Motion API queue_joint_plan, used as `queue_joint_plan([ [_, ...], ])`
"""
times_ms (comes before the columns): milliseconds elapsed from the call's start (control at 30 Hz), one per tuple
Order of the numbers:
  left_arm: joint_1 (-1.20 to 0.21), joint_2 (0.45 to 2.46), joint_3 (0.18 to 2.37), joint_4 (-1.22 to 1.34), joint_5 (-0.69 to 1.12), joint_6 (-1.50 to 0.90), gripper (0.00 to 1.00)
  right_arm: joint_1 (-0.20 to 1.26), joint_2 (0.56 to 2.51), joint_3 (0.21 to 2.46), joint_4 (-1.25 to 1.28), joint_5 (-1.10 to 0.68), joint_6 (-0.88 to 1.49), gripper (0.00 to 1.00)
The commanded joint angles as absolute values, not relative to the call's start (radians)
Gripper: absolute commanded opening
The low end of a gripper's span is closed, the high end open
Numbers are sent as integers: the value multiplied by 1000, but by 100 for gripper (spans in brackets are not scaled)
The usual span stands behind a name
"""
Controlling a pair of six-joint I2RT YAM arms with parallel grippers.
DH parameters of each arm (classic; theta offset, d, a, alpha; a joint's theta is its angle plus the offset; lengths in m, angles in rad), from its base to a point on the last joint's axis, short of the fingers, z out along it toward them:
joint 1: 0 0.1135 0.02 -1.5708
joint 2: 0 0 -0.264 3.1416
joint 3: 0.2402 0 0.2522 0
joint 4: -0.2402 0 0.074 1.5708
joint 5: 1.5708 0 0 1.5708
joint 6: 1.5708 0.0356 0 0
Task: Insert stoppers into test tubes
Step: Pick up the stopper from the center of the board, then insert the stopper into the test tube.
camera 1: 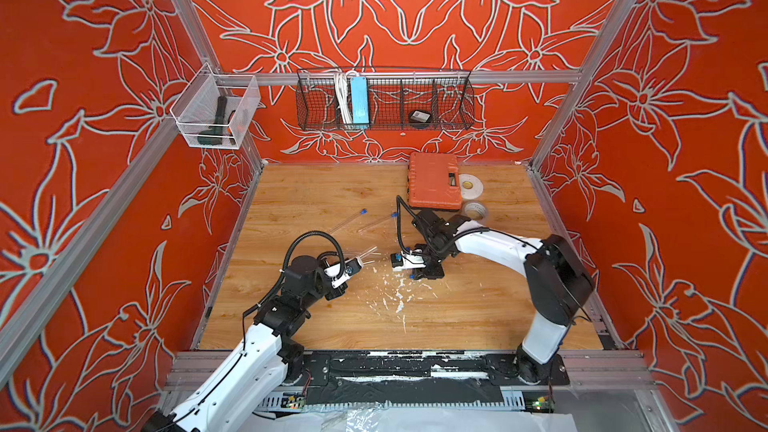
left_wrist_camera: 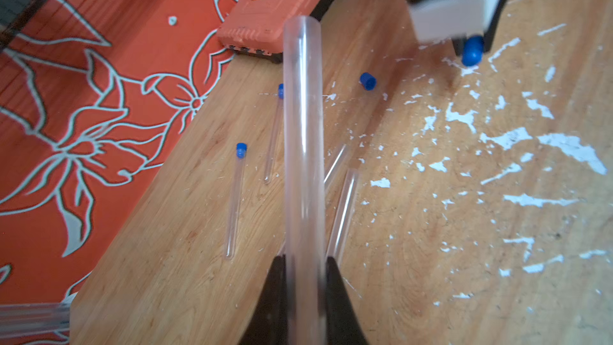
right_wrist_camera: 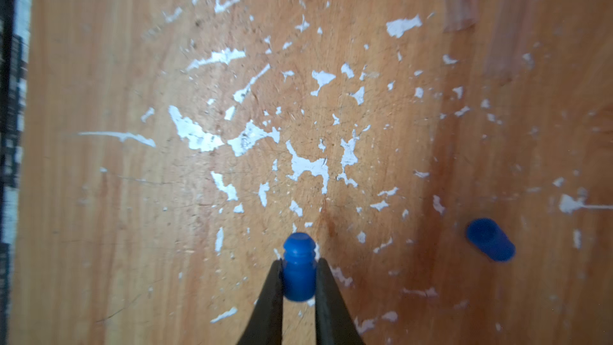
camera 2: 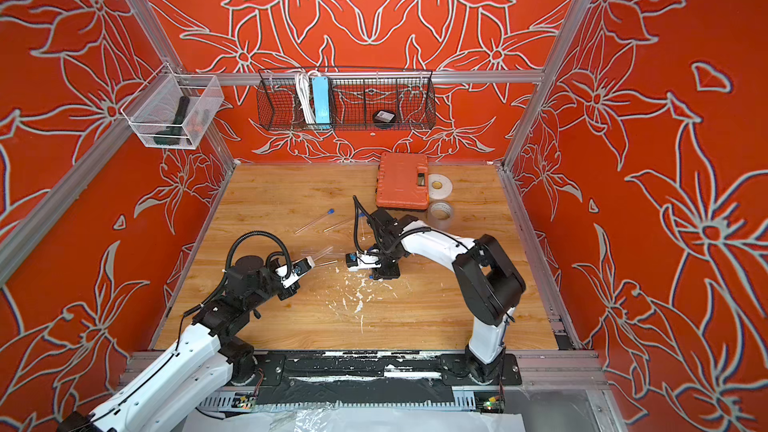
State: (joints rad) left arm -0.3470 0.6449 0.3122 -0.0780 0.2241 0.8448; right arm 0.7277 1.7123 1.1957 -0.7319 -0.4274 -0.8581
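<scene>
My left fingers [left_wrist_camera: 338, 297] closed on a slim clear plastic test tube [left_wrist_camera: 303, 134] above the paint-flecked wooden counter [left_wrist_camera: 431, 260], my right fingers [right_wrist_camera: 267, 297] pinched shut on a small ribbed blue stopper [right_wrist_camera: 298, 272], another blue stopper [right_wrist_camera: 491, 239] loose nearby, four more clear tubes [left_wrist_camera: 236, 200] lying flat, two capped

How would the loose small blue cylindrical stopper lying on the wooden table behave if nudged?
Lying on its round side, the loose blue cylindrical stopper would probably roll. It looks tiny, so it is likely light and apt to skid away.
</scene>
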Motion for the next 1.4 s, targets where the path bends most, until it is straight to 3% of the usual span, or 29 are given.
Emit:
queue_joint_plan([
  [0,-353,641,323,-98,345,1012,0,735,1596,1135,-797,-475,-622,8],
  [200,-399,643,304,-63,385,1193,0,745,1522,1155,-912,-410,-360,9],
  [367,-441,676,308,-50,363,1232,0,752,1528,1242,-987,-475,-277,10],
  [800,-518,684,304,22,286,1216,0,817,1616,1404,-1049,-564,-270,11],
  [1367,-531,705,313,27,275,1179,0,849,1640,1462,-1057,-543,-287,9],
])
